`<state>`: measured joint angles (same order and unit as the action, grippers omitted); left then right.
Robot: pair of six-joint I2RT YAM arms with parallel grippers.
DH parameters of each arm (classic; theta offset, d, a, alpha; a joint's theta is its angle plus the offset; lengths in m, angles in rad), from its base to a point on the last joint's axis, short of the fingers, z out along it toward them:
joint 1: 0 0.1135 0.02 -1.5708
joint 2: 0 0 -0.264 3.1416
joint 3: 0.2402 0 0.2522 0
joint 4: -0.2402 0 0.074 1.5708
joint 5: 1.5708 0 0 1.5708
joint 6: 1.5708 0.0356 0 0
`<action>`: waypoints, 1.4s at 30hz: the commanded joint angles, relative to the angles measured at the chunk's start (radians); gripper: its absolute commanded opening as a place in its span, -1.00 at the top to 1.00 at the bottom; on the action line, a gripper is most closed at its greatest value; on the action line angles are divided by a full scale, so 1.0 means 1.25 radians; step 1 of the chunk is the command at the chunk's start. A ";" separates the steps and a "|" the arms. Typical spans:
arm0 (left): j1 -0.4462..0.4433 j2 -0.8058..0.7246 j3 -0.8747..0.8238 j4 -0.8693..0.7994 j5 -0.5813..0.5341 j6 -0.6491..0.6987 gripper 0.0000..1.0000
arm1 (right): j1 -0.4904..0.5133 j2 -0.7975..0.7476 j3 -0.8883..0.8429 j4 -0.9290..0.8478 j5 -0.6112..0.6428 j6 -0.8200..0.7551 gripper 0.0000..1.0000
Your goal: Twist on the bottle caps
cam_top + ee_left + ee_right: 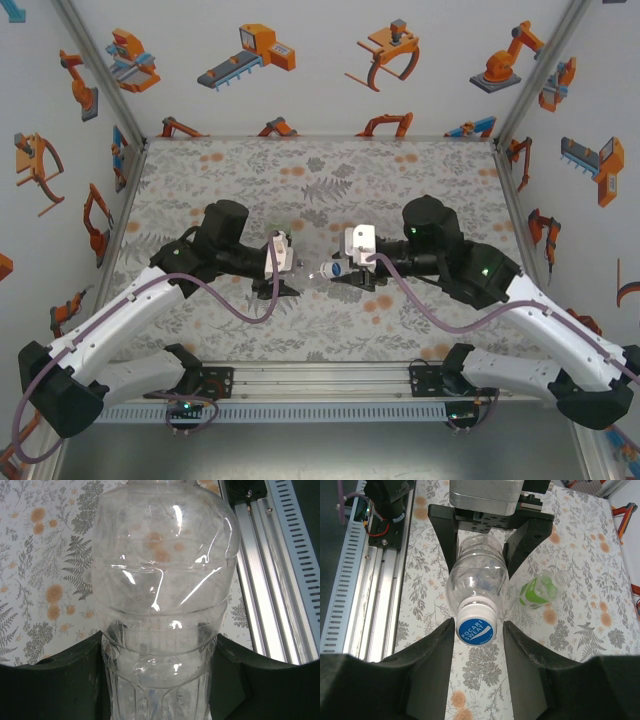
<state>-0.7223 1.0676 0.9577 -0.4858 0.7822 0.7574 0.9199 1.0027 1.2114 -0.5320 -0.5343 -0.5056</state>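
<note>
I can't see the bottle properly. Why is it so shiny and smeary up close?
Left wrist view: the clear bottle sits very close, so lights make white streaks on its curved wall, and the flowery tablecloth looks smudged through it. Right wrist view: the cap with blue print is sharp. Top view: little glare, but everything is tiny.

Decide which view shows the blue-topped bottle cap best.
Right wrist view: the cap faces the lens, lettering readable, between the right fingers. Top view gives a blue speck; left wrist view, the bottle instead.

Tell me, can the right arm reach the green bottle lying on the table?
Probably, once freed: the right gripper straddles the cap of the clear bottle; the green bottle lies nearby, nothing between.
</note>
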 commanded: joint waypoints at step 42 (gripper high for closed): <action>-0.002 -0.008 -0.003 0.093 -0.046 -0.055 1.00 | 0.010 0.034 -0.093 0.055 0.410 1.381 1.00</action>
<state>-0.7109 1.0695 0.9356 -0.4572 0.6201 0.6952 0.9276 1.0271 1.1053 -0.4244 -0.0650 1.1595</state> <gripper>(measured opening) 0.561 0.345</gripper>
